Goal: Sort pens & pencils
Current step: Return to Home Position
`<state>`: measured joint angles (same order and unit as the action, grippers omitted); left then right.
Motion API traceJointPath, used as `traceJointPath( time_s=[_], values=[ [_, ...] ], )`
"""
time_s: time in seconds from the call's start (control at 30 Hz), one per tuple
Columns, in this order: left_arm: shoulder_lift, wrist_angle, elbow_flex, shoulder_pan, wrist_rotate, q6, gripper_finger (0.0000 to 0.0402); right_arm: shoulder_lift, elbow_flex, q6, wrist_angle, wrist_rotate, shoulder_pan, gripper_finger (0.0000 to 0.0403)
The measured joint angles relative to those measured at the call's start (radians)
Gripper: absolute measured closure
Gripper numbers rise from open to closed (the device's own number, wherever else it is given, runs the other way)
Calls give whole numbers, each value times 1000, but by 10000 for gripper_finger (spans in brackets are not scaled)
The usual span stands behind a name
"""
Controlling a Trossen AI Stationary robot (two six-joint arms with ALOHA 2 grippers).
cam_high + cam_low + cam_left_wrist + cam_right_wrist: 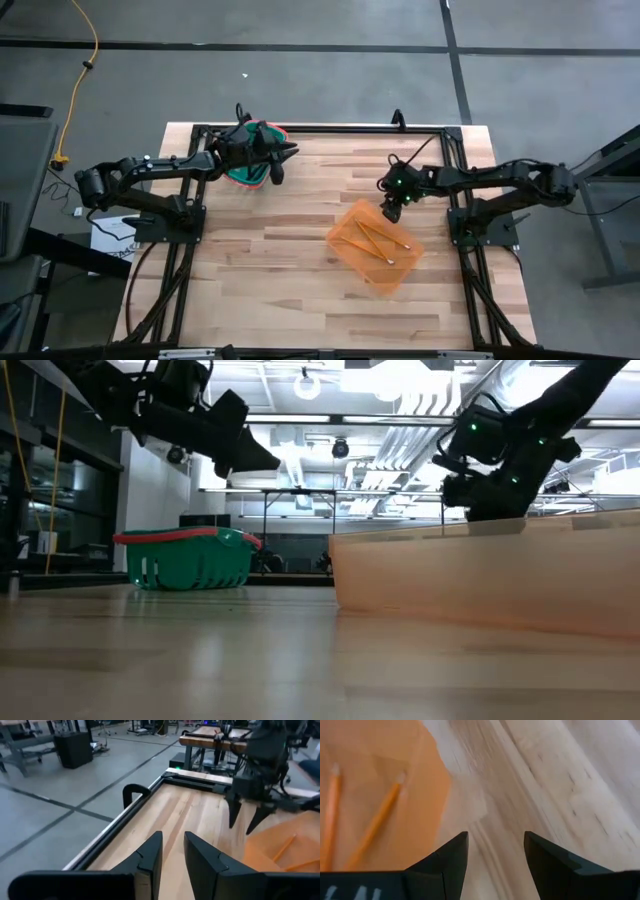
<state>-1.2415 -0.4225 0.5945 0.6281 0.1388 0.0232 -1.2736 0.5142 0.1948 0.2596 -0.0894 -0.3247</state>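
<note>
A pale wooden table (300,300) fills the middle of the high view, with a black metal frame (330,128) along its twelve o'clock edge. A green basket (190,565) with a red rim sits toward eleven o'clock. An orange bin (390,278) lies askew just off centre, toward four o'clock. A yellow cable (78,70) trails over the grey floor (300,70) at ten o'clock.

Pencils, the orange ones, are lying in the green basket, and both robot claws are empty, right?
Not quite. The pencils lie in the orange bin, not the green basket, as the high view shows. The rest holds: the left gripper and the right gripper are both open with nothing in them.
</note>
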Motion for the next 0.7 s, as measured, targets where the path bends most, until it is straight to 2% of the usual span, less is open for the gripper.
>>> traceJointPath(
  time_s=[0.13, 0.47, 0.57, 0.7],
  values=[
    [0, 0, 0, 0, 0, -53, 334, 0, -50, -38, -39, 8, 23, 219],
    [0, -69, 0, 0, -3, -57, 334, 0, -126, -71, -319, 14, 61, 219],
    [0, -110, 0, 0, -23, -53, 334, 0, -126, -70, -413, 35, 61, 219],
    [0, -230, 0, 0, -31, -5, 334, 0, -126, -111, -446, 135, 55, 219]
  ],
)
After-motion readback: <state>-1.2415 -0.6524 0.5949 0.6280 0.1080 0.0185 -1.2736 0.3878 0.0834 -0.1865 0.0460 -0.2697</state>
